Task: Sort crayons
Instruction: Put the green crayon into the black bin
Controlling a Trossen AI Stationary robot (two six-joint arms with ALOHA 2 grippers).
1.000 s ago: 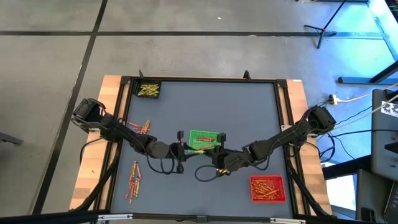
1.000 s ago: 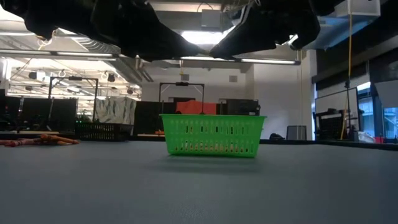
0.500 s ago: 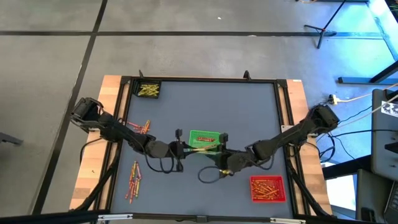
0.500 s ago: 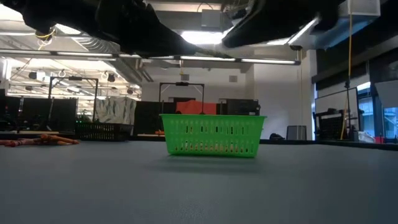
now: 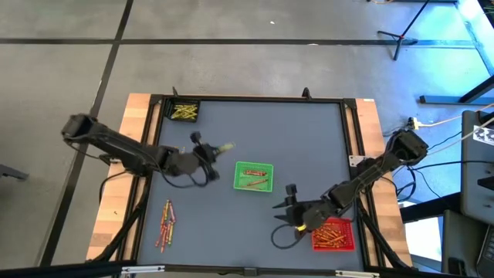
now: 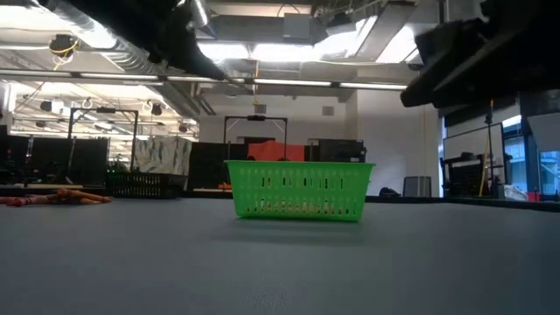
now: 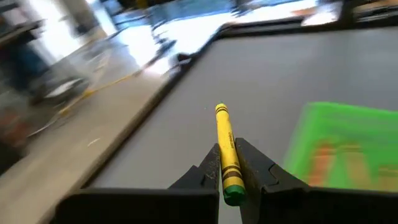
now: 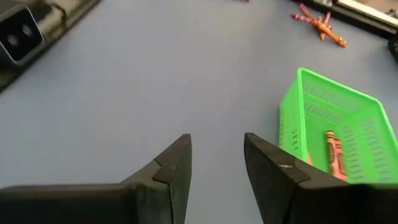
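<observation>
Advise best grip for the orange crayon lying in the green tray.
Take the orange crayon at mid-length, coming straight down. It lies flat on the green tray floor, and the walls block any side approach. Set the open right gripper fingers across its thin axis.

1. The middle tray (image 5: 253,176) sits around the centre of the bench (image 5: 309,139), with a couple of crayons (image 5: 252,178) in it.
2. Another tray (image 5: 184,112) is in the far left corner, holding crayons.
3. A third tray (image 5: 333,235) is near right, full of crayons.
4. Loose crayons (image 5: 165,225) lie near left.
5. The left hand (image 5: 216,149) is just left of the middle tray, gripping a crayon (image 7: 227,152); the right hand (image 5: 287,218) is beside the near-right tray.
</observation>
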